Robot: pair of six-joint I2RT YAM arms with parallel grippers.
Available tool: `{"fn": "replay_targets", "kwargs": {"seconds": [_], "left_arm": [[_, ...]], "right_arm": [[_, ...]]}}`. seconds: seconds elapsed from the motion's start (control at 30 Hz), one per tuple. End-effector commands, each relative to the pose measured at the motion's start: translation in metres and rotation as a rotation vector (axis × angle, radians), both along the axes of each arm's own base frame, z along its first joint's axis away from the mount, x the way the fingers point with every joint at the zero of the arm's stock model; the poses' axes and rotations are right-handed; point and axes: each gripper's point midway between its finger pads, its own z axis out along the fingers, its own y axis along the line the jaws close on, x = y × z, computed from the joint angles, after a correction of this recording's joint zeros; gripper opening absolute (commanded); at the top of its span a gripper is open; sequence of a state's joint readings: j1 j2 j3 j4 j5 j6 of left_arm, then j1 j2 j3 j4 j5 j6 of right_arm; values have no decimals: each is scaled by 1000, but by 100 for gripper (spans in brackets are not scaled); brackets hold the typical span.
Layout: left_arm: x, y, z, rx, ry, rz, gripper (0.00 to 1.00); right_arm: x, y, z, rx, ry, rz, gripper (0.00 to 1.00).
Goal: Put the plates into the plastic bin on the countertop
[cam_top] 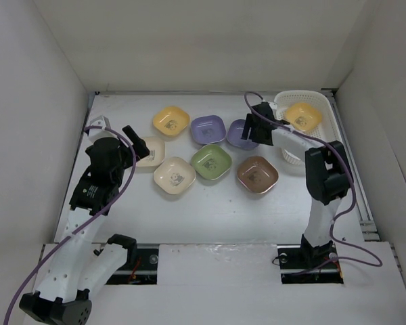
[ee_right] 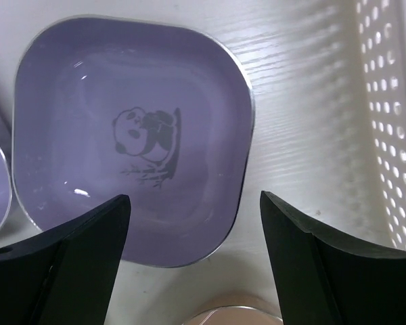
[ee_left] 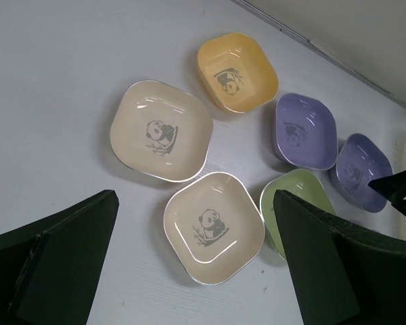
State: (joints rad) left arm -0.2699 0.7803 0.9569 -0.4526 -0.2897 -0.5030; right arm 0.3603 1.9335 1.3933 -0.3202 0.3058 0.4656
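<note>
On the white desk [cam_top: 210, 217], between the two arms, seven plates [cam_top: 174, 175] lie loose and face up in two rough rows. A loose yellow plate [cam_top: 171, 121], a left purple plate [cam_top: 208, 129] and a right purple plate [ee_right: 132, 135] form the far row. A far cream plate [cam_top: 149, 151], a near cream plate [ee_left: 213, 227], a green plate [cam_top: 212, 162] and a brown plate [cam_top: 257, 173] lie nearer the bases. An eighth, the binned yellow plate [cam_top: 303, 116], already rests inside the plastic bin [cam_top: 323, 99] at the far right corner, so roughly one part in eight of the task appears done.

Right hand [ee_right: 194, 198]: jaws spread wide and holding nothing, with one finger to each side of the right purple plate's right rim; contact with the rim cannot be confirmed. This plate lies just beside the bin's perforated wall, which probably explains its selection, since the carry is the shortest available. The straddling pose suits a pinch across the raised rim, the only edge a shallow dish offers.

Left hand [ee_left: 194, 196]: likewise spread and empty, poised above the cream pair, its fingers framing the near cream plate in the wrist view. It stands well apart from the bin, likely kept to its own side to avoid crossing the right arm.
</note>
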Motion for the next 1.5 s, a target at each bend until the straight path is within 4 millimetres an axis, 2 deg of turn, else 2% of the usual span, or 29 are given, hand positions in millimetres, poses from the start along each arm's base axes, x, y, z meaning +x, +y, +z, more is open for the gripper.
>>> {"fn": "replay_targets", "kwargs": {"seconds": [0.0,0.13,0.17,0.27,0.37,0.43,0.47,0.5,0.53,0.57,0.6,0.63,0.67,0.7,0.73,0.83,1.03,1.1,1.13,1.17,1.2,1.23,1.33,1.37,1.4,1.47], "left_arm": [[1,-3,8,1,-39,-19,100],[-1,-4,11,-5,-47,-28,100],[-1,-4,11,-5,-47,-28,100],[-1,-4,11,-5,-47,-28,100],[-1,-4,11,-5,-47,-28,100],[-2,-4,13,-7,-56,-28,100],[-2,-4,13,-7,-56,-28,100],[-2,-4,13,-7,-56,-28,100],[-2,-4,13,-7,-56,-28,100],[-2,-4,13,-7,-56,-28,100],[-2,-4,13,-7,-56,-28,100],[-4,-3,15,-9,-65,-28,100],[-4,-3,15,-9,-65,-28,100],[-5,-1,18,-9,-75,-19,100],[-7,-1,20,-11,-85,-19,100],[-7,-1,20,-11,-85,-19,100],[-7,-2,20,-15,-84,-28,100],[-8,-2,23,-17,-93,-27,100],[-8,-2,23,-17,-93,-27,100],[-8,-2,23,-17,-93,-27,100],[-8,-2,23,-17,-93,-27,100],[-8,-2,23,-17,-93,-27,100],[-8,-2,23,-17,-93,-27,100],[-8,-2,23,-17,-93,-27,100],[-8,-2,23,-17,-93,-27,100],[-8,-2,23,-17,-93,-27,100]], "right_arm": [[15,-12,14,28,-73,-73,83],[17,-24,-2,23,-44,-104,81],[17,-26,-9,26,-27,-105,70],[22,-29,-7,33,-30,-121,57],[21,-34,-9,29,-19,-131,56],[19,-37,-10,38,-6,-140,51],[18,-33,-11,58,2,-122,49],[17,-37,-18,59,25,-128,47],[15,-38,-19,56,33,-128,37],[11,-37,-21,58,50,-123,33],[15,-36,-15,61,40,-123,29],[12,-37,-22,61,61,-131,25],[13,-36,-18,60,66,-131,23],[16,-35,-18,61,61,-131,16],[14,-39,-19,44,71,-142,10],[14,-46,-12,21,58,-177,0],[25,-51,36,36,-38,-229,0],[32,-44,71,52,-97,-209,0],[32,-44,77,49,-107,-201,0],[36,-43,92,61,-140,-201,0],[35,-49,99,56,-151,-201,0],[37,-51,119,76,-187,-192,0],[43,-67,141,160,-221,-146,0],[46,-71,154,195,-246,-132,0],[48,-86,154,217,-243,-144,0],[48,-104,170,238,-283,-161,0]]}}
